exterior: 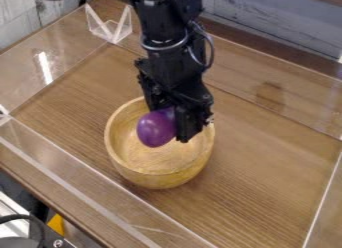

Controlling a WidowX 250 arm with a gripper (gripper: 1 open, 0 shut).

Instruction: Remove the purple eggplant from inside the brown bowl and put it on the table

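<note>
Glossy purple eggplant [155,128], grainy wooden brown bowl [134,167].

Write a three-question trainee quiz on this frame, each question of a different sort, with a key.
1. True or false: the purple eggplant lies flat on the table.
2. Multiple choice: the gripper is A) open above the bowl, B) shut on the purple eggplant, C) out of view.
3. Fill in: the eggplant hangs directly above the brown ____.

Key: 1 false; it is held up over the bowl. 2 B. 3 bowl.
</note>
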